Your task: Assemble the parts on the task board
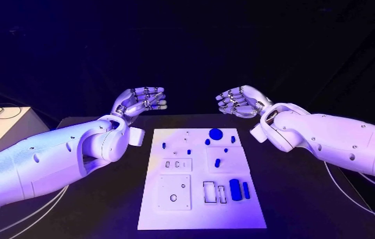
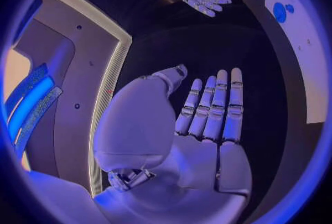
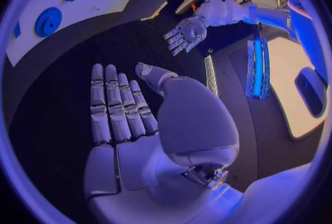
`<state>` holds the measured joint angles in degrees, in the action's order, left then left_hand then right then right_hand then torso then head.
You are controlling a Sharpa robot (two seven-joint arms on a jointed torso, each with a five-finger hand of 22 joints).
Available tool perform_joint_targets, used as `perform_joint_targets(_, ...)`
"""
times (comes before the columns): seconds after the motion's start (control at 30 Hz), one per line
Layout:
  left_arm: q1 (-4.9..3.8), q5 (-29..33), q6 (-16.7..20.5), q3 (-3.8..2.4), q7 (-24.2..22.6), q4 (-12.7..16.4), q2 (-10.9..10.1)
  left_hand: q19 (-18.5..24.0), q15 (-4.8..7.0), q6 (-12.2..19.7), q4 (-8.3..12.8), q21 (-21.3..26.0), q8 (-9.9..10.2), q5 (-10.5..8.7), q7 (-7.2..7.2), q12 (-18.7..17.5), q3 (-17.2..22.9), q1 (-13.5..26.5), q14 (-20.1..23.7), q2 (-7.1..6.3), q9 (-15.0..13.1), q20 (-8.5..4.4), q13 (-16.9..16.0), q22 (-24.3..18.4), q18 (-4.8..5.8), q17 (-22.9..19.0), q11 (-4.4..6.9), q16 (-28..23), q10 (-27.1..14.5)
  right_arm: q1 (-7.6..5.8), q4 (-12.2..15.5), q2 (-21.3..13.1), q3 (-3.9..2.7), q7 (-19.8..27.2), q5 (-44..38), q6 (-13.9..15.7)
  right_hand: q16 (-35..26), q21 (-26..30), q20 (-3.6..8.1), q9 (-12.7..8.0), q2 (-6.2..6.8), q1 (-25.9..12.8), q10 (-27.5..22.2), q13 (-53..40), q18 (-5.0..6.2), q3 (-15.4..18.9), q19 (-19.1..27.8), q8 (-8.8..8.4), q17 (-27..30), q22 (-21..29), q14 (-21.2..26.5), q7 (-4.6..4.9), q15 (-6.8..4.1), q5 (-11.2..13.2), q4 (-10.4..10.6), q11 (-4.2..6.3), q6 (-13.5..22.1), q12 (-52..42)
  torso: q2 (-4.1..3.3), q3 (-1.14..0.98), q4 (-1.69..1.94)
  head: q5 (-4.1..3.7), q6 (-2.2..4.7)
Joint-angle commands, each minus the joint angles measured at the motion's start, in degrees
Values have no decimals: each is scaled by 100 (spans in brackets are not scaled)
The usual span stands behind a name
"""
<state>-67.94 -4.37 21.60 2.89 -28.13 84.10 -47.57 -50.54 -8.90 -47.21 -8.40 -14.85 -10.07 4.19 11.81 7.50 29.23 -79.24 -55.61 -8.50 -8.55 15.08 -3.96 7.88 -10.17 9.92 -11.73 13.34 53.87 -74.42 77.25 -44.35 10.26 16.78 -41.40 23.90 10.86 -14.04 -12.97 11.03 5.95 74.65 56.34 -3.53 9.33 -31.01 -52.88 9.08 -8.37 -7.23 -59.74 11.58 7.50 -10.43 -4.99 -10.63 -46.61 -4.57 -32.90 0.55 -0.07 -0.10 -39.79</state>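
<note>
Black tabletop point(image 1: 94, 217) runs under both arms, with darkness behind it. At the left, the left hand point(image 1: 141, 102) is raised beyond the far edge of the task board point(image 1: 201, 217), palm turned toward the robot, fingers point(image 1: 155, 94) loosely apart and holding nothing; in the left wrist view the same hand point(image 2: 207, 124) shows its fingers point(image 2: 221, 102) stretched out side by side with nothing in the palm. The white task board lies flat in the middle of the table, nearer the robot than either hand and well apart from both sets of fingers. On its far part sits a round blue disc point(image 1: 217, 134), with a small blue oval point(image 1: 232, 138) just beside it and a few small blue pegs point(image 1: 208, 141) scattered close by. Farther down the board a short blue peg point(image 1: 217, 163) stands near the middle, and close to the near right corner a thick blue cylinder point(image 1: 235, 188) lies beside a thinner blue bar point(image 1: 246, 190), next to two rectangular slots point(image 1: 209, 192). At the right, the right hand point(image 1: 242, 101) is also raised past the board's far edge, palm toward the robot, its fingers point(image 1: 231, 99) somewhat curled but apart and holding nothing; the right wrist view shows this hand point(image 3: 128, 119) with fingers point(image 3: 110, 102) extended together, the blue disc point(image 3: 48, 21) on the board well beyond the fingertips.
</note>
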Motion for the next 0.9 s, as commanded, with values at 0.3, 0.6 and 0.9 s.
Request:
perform_joint_targets(0.3,-27,-369,-611,-5,218,916,-547,-554,365,-268,298,-1196,-215,-42,168,-157,327,244,-889,-138,-21,-428,0,671,3,998,236,1192,660,-144,214,-44,-10,-1166,-3417,-191,2186,-2699,784,-84,366,100,1497,-44,113,109,-1415,-32,-1793,-1662,-2527,-181,-770,207,31,535,-1159,106,-361,40,41,-56,61)
perform_joint_targets(0.6,-27,-351,-744,-6,285,1316,-780,-283,411,-262,421,-2130,-248,-43,136,-314,391,382,-713,-157,0,-491,-12,1307,0,1666,262,2247,775,-115,297,84,-9,-1748,-4466,-376,4852,-4773,761,-74,725,-90,1461,-56,-242,-179,-2289,-136,-4214,-4246,-2542,-198,-730,225,369,546,-1184,100,-520,71,98,-103,101)
perform_joint_targets(0.9,-26,-347,-835,-5,339,1484,-877,-176,415,-261,430,-2343,-260,-45,134,-328,399,422,-654,-158,2,-488,-15,1455,-7,1765,264,2455,793,-49,333,179,-6,-2059,-4972,-415,6049,-5808,723,-31,876,-120,1339,-47,-447,-237,-2701,-166,-5398,-5632,-2629,-198,-692,197,533,524,-1158,101,-648,93,148,-127,98)
